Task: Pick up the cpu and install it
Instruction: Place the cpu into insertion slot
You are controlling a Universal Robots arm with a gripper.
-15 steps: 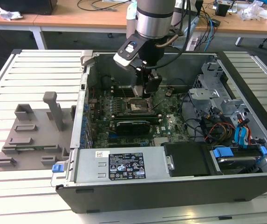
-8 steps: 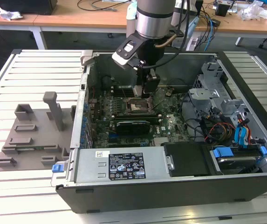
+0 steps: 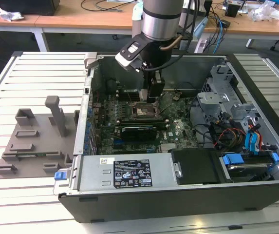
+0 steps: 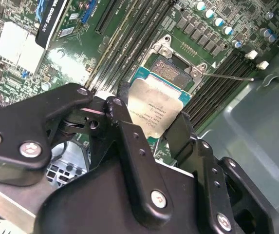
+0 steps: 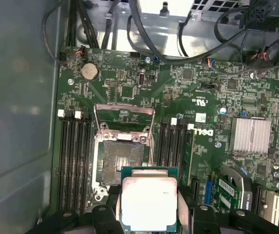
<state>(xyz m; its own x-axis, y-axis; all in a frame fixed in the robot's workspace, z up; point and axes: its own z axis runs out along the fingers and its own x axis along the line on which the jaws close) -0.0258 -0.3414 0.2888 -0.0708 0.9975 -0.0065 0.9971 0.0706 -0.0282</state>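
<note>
Cpu [image 4: 156, 105] is gripped at its edges by the hand [image 4: 151, 111], above the open socket [image 4: 171, 68].

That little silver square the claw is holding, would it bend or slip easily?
Probably stiff: the cpu looks like a flat, metal-topped plate, gripped by its edges in the claw without sagging. Its smooth, shiny top suggests it could slip if the grip loosened. It is likely light, being so thin.
</note>
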